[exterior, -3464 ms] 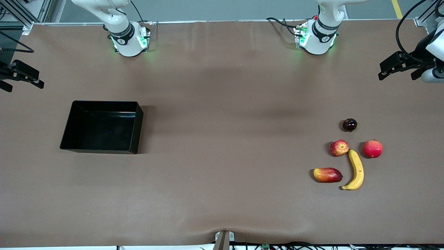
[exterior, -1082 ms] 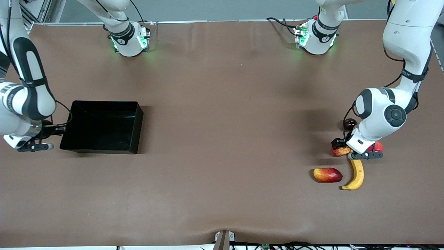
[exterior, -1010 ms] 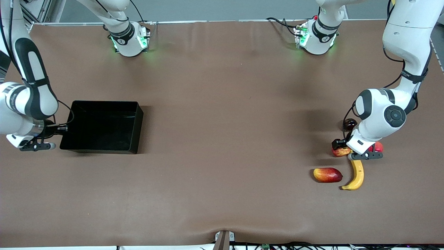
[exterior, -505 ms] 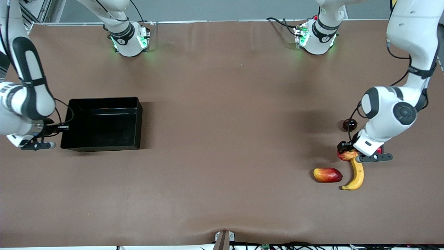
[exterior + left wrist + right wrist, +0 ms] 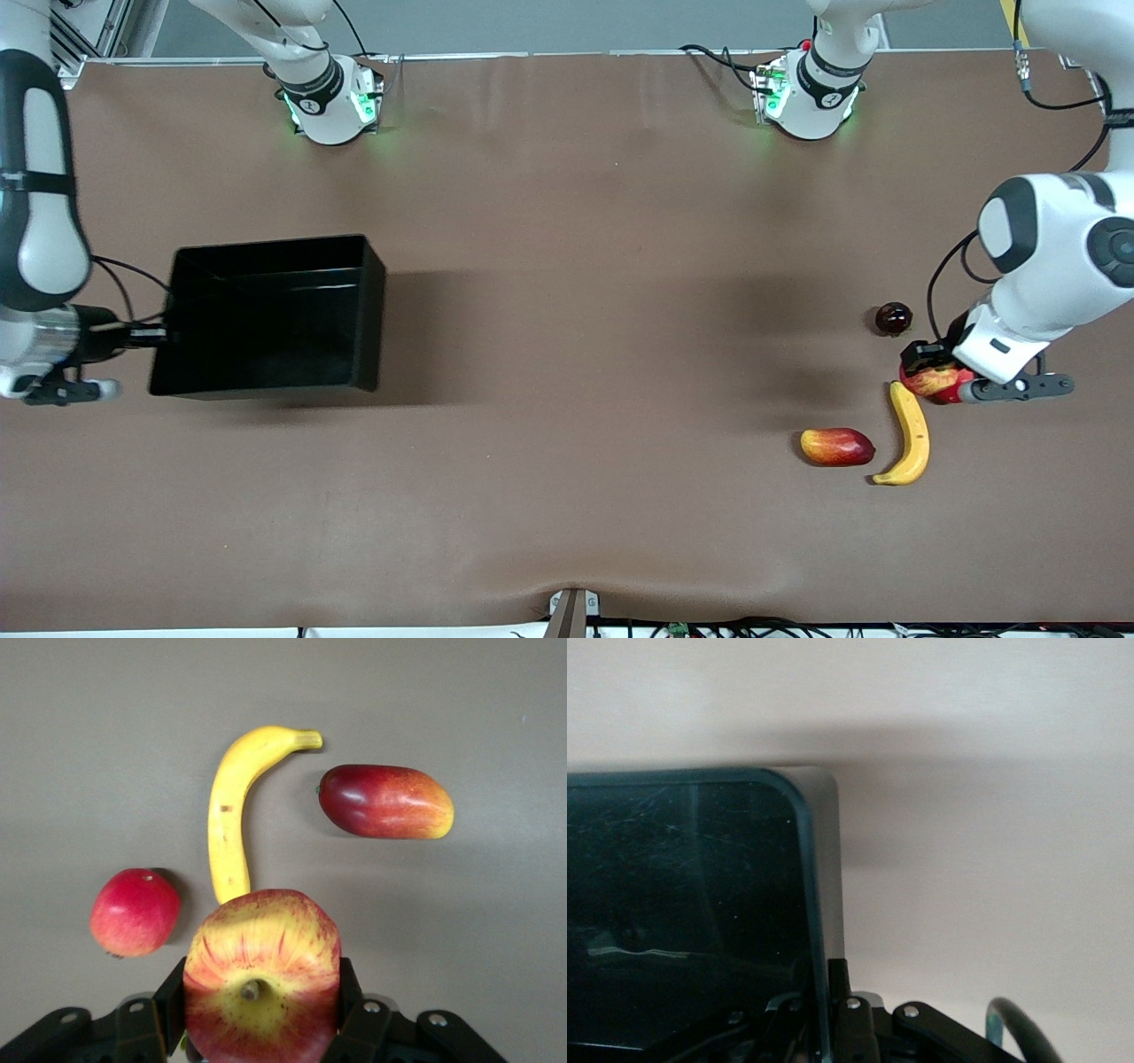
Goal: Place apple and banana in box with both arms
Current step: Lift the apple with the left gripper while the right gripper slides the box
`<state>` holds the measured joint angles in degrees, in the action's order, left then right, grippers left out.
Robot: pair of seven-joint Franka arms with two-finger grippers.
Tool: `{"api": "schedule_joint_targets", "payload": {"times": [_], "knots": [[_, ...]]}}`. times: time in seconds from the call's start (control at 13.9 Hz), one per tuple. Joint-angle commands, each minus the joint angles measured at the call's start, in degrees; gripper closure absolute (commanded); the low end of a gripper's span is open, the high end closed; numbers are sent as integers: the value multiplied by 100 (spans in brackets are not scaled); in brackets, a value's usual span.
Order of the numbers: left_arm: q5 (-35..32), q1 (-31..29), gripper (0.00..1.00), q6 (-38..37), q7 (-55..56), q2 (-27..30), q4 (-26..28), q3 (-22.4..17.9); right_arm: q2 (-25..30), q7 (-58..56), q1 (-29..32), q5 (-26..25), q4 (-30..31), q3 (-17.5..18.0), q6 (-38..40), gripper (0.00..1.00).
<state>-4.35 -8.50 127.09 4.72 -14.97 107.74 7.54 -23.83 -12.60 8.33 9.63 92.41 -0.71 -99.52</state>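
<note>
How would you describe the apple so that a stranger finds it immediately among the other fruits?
Look at the fruit group at the left arm's end of the table. The apple is the one clamped in the left gripper, lifted above the banana. Its red skin is streaked with yellow, unlike the evenly red round fruit.

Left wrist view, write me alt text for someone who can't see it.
The left gripper holds the apple, red streaked with yellow, lifted above the brown table. Below it on the table lie the banana, a red-yellow mango-like fruit beside the banana's tip, and a round red fruit beside its other end.
</note>
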Motion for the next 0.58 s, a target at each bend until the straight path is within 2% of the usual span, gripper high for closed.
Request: {"api": "schedule_joint_targets", "payload": {"times": [0.0, 0.07, 0.29, 0.51], "knots": [[-119, 23, 100, -665, 90, 170, -384, 45, 124, 1272, -865, 188, -21, 9, 126, 100], [-119, 15, 100, -876, 126, 240, -525, 167, 98, 1669, -1269, 197, -21, 9, 57, 100], [-66, 15, 100, -1501, 502, 390, -912, 483, 37, 2602, -2211, 705, -21, 0, -618, 100], [-127, 24, 100, -1766, 1460, 425, -948, 1273, -261, 3199, -2967, 944, -12, 0, -1278, 100]]}}
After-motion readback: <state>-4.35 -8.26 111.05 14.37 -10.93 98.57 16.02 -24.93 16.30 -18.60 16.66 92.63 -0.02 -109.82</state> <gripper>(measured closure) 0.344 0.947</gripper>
